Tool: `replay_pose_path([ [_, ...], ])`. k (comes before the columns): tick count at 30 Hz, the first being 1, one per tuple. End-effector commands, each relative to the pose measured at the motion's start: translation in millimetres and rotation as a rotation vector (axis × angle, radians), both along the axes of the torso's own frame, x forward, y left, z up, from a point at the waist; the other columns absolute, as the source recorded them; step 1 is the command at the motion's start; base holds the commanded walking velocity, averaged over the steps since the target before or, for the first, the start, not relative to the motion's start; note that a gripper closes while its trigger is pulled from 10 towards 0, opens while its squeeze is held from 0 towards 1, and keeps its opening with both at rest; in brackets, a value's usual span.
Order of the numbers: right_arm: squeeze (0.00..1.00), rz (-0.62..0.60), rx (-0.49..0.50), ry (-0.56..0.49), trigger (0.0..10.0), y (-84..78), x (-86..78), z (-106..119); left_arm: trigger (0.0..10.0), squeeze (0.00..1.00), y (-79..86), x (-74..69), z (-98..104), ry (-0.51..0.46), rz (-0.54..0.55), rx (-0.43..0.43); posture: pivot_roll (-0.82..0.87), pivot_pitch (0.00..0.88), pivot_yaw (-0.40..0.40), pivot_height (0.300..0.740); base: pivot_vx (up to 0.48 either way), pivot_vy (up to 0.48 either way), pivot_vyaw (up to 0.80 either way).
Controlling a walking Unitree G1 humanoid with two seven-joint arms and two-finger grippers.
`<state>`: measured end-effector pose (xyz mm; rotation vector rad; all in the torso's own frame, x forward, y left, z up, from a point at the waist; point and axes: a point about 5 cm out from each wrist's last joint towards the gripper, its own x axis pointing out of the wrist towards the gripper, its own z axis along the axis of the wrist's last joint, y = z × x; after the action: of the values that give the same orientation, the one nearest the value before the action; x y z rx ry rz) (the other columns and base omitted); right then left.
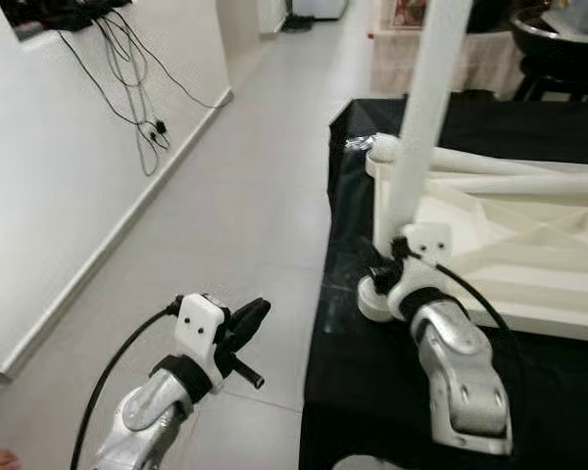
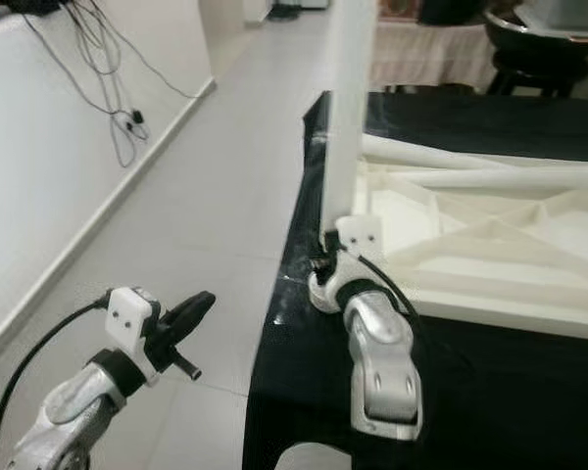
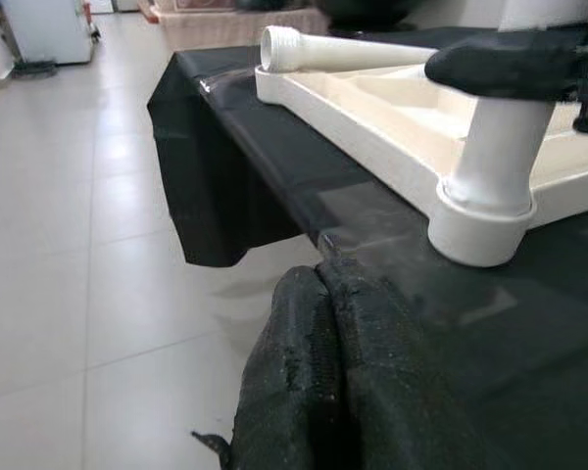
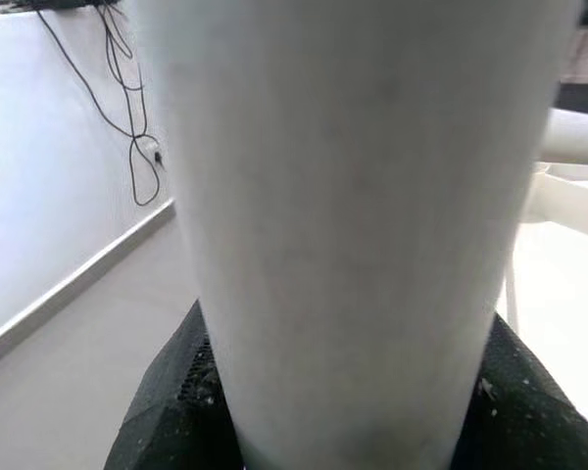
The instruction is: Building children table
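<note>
White plastic made up the upturned tabletop (image 1: 529,264), which lay on a worktop (image 1: 372,372) draped in black cloth at the right of the frame. One table leg (image 1: 426,108) stood upright in the socket (image 3: 480,220) at the tabletop's near corner, right of centre, and rose out of the top of the frame. My right hand (image 1: 397,257) was closed around the foot of that leg, just above the socket, its black fingers (image 4: 167,411) pressed to either side of the white tube. Two more legs (image 1: 490,162) lay flat across the tabletop behind it, toward the upper right, one showing a threaded end (image 3: 279,47). My left hand (image 1: 247,328) hung at the lower left of the frame, over the pale tiled floor (image 1: 235,215) and apart from the worktop's edge; its fingers (image 3: 314,392) were pressed together and held nothing. Black cables (image 1: 127,88) dangled down the white wall (image 1: 49,196) at the upper left.
</note>
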<state>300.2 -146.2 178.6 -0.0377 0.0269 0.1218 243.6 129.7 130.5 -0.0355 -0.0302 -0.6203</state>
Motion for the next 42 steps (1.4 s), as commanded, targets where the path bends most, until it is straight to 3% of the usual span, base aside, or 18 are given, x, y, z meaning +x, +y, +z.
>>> replay_pose_path([
  [1, 0.0, -0.061, 0.031, 0.137, 0.0, -10.1, -2.2, -27.9, 10.0, 0.0, 1.0, -1.0, -4.6, 0.024, -0.01, 0.003, -0.01, 0.133, 0.066, 0.74, 0.0, 0.0, 0.0],
  [4, 0.0, -0.033, 0.028, 0.139, 0.0, -4.8, 0.5, -26.6, 10.0, 0.0, 0.2, -0.7, -5.3, 0.022, -0.005, 0.004, 0.0, 0.117, 0.059, 0.74, 0.0, 0.0, 0.0],
  [5, 0.0, 0.018, 0.01, 0.152, 10.0, 1.2, 1.6, -27.3, 10.0, 0.0, -0.3, -0.5, -5.7, 0.019, 0.004, 0.005, 0.0, 0.114, 0.057, 0.74, 0.0, 0.0, 0.0],
  [7, 0.0, 0.018, 0.01, 0.152, 10.0, 1.2, 1.6, -27.3, 10.0, 0.0, -0.3, -0.5, -5.7, 0.019, 0.004, 0.005, 0.0, 0.114, 0.057, 0.74, 0.0, 0.0, 0.0],
  [8, 0.09, 0.047, 0.016, 0.159, 10.0, 8.2, 0.1, -25.5, 10.0, 0.0, -0.5, -0.5, -5.9, 0.017, 0.011, 0.005, 0.0, 0.111, 0.054, 0.74, 0.0, 0.0, 0.0],
  [9, 1.0, 0.084, 0.02, 0.155, 10.0, 13.2, 0.4, -22.8, 10.0, 0.0, -1.0, -0.4, -6.1, 0.017, 0.014, 0.006, 0.01, 0.105, 0.053, 0.74, 0.0, 0.0, 0.0],
  [12, 1.0, 0.166, 0.044, 0.123, 10.0, 18.4, 5.1, -15.4, 10.0, 0.0, -1.4, -0.4, -6.4, 0.017, 0.014, 0.006, 0.01, 0.105, 0.052, 0.74, 0.0, 0.0, 0.0],
  [14, 1.0, 0.401, 0.092, 0.01, 10.0, 21.8, 21.2, 8.2, 10.0, 0.0, -3.2, -0.4, -7.0, 0.017, 0.008, 0.006, 0.01, 0.101, 0.05, 0.74, 0.0, 0.0, 0.0],
  [15, 0.38, 0.513, 0.077, -0.028, 10.0, 19.8, 28.7, 18.9, 10.0, 0.0, -4.1, -0.6, -6.9, 0.016, 0.006, 0.005, 0.02, 0.104, 0.048, 0.74, 0.0, 0.0, 0.0],
  [16, 0.0, 0.597, 0.048, -0.047, 10.0, 17.7, 34.1, 26.3, 10.0, 0.0, -4.5, -0.8, -6.8, 0.015, 0.006, 0.004, 0.02, 0.104, 0.048, 0.74, 0.0, 0.0, 0.0],
  [22, 0.0, 0.753, -0.024, -0.021, 10.0, 15.9, 42.0, 29.7, 10.0, 0.0, -5.0, -1.5, -6.0, 0.013, 0.009, 0.002, 0.03, 0.114, 0.045, 0.74, 0.0, 0.0, 0.0],
  [24, 0.0, 0.877, -0.123, 0.016, 10.0, 16.9, 47.7, 24.6, 10.0, 0.0, -5.8, -2.9, -5.1, 0.01, 0.01, 0.001, 0.04, 0.122, 0.042, 0.74, 0.0, 0.0, 0.0],
  [30, 0.0, 0.927, -0.138, 0.015, 10.0, 18.2, 53.1, 23.7, 10.0, 0.0, -6.4, -3.6, -4.9, 0.009, 0.011, 0.0, 0.04, 0.123, 0.04, 0.74, 0.0, 0.0, 0.0],
  [31, 0.0, 0.957, -0.103, 0.037, 9.4, 19.2, 60.8, 21.7, 10.0, 0.0, -7.5, -4.2, -4.5, 0.008, 0.014, -0.001, 0.05, 0.13, 0.036, 0.74, 0.0, 0.0, 0.0],
  [32, 0.0, 0.987, -0.083, 0.051, 1.9, 19.8, 64.7, 19.7, 10.0, 0.0, -8.1, -4.7, -4.2, 0.007, 0.016, -0.003, 0.05, 0.131, 0.035, 0.74, 0.0, 0.0, 0.0],
  [34, 0.0, 0.993, -0.081, 0.052, 1.9, 19.7, 65.1, 19.4, 10.0, 0.0, -8.2, -4.8, -4.2, 0.007, 0.016, -0.003, 0.05, 0.131, 0.035, 0.74, 0.0, 0.0, 0.0],
  [35, 0.0, 1.018, -0.081, 0.057, 0.0, 19.1, 65.0, 18.9, 10.0, 0.0, -8.4, -5.0, -3.9, 0.006, 0.017, -0.004, 0.05, 0.138, 0.035, 0.74, 0.0, 0.0, 0.0],
  [42, 0.0, 1.042, -0.07, 0.064, 0.0, 13.4, 67.5, 18.2, 10.0, 0.0, -8.9, -4.7, -3.2, 0.006, 0.017, -0.008, 0.04, 0.141, 0.037, 0.74, 0.0, 0.0, 0.0],
])
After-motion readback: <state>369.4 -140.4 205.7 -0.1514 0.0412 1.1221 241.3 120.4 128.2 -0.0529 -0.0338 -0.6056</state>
